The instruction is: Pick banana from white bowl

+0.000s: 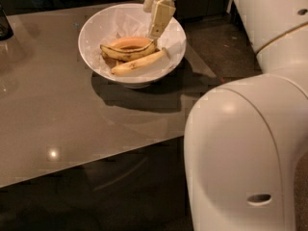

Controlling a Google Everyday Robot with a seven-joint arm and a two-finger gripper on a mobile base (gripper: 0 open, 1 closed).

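Observation:
The white bowl [98, 25] stands at the back of the grey table [57, 114]. In it the pale, nearly straight banana [138, 62] lies along the near side. A darker, curved, brown-speckled banana [126, 53] lies just behind it, next to a tan rounded thing [129, 42]. My gripper [158, 18] hangs over the bowl's far right part, a little above the bananas' right ends and touching neither. It holds nothing.
A dark object [5, 24] stands at the table's far left edge. The table's right edge runs close by the bowl, with dark floor [226, 52] beyond. My white arm [245, 143] fills the right side of the view.

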